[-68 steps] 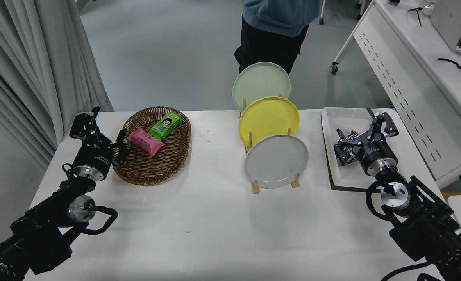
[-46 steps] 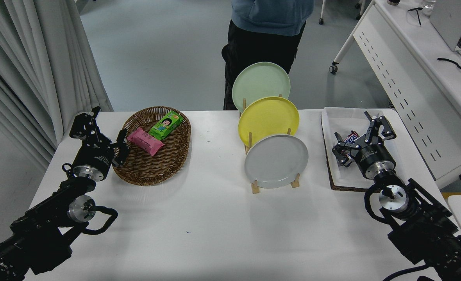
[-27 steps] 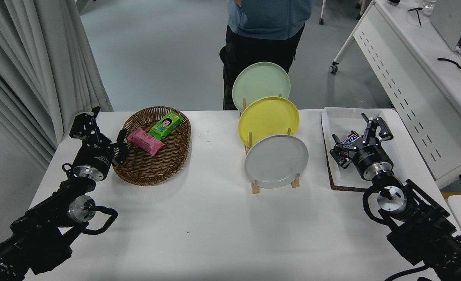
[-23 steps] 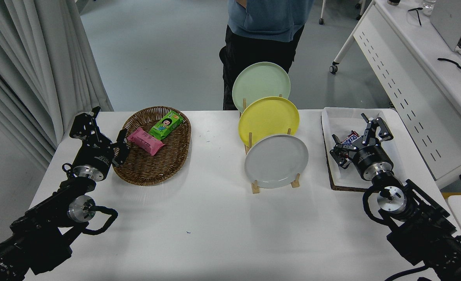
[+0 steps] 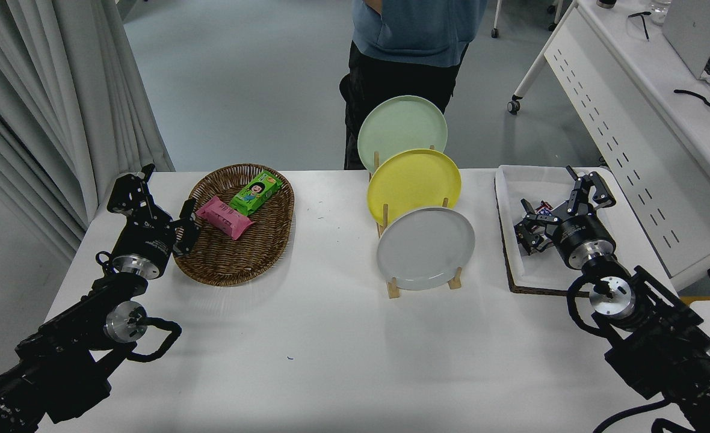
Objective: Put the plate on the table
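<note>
**Grey plate upright in rack**

The light grey glossy plate (image 5: pixel 425 248), round with a low raised rim, is seen standing tilted on edge in the nearest slot, above the white table (image 5: pixel 331 337), right of centre.

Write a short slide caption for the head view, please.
Grey plate stands in the rack; right pincer hovers open over the tray.

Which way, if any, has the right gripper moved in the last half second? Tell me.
Yes. The right gripper has shifted slightly right and forward, away from the robot, judged against the white tray below it. It is open and empty, well clear of the grey plate.
</note>
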`<control>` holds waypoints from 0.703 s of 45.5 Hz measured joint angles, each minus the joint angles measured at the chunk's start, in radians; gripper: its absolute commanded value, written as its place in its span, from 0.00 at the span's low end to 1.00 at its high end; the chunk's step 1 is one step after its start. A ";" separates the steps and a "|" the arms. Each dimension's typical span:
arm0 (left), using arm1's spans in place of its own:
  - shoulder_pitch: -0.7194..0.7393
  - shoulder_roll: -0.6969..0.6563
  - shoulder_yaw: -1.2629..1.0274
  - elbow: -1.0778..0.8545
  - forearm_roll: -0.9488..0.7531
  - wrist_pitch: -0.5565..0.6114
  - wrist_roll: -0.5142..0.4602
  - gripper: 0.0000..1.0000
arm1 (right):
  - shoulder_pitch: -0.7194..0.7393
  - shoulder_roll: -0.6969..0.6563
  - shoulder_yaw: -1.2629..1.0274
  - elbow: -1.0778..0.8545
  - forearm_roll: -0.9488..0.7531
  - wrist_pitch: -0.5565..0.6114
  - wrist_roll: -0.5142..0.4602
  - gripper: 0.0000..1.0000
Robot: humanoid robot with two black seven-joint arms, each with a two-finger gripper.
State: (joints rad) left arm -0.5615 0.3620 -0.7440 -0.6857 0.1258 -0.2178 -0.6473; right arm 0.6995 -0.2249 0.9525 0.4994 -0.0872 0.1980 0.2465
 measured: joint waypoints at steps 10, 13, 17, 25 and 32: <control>0.000 0.000 0.000 0.000 0.000 0.000 0.000 1.00 | 0.101 -0.076 -0.304 0.009 0.191 -0.080 -0.001 1.00; 0.000 0.000 0.000 0.000 0.000 0.000 0.000 1.00 | 0.139 -0.096 -0.405 0.011 0.241 -0.109 -0.001 1.00; 0.000 0.000 0.000 0.000 0.000 0.000 0.000 1.00 | 0.182 -0.117 -0.511 0.013 0.288 -0.139 -0.001 1.00; 0.000 0.000 0.000 0.000 0.000 0.000 0.000 1.00 | 0.258 -0.152 -0.676 0.014 0.338 -0.174 -0.001 1.00; 0.000 0.000 0.000 0.000 0.000 0.000 0.000 1.00 | 0.328 -0.175 -0.841 0.015 0.355 -0.187 -0.001 1.00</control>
State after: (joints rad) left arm -0.5614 0.3620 -0.7440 -0.6857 0.1257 -0.2178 -0.6473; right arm 1.0274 -0.4003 0.1118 0.5146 0.2679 0.0111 0.2454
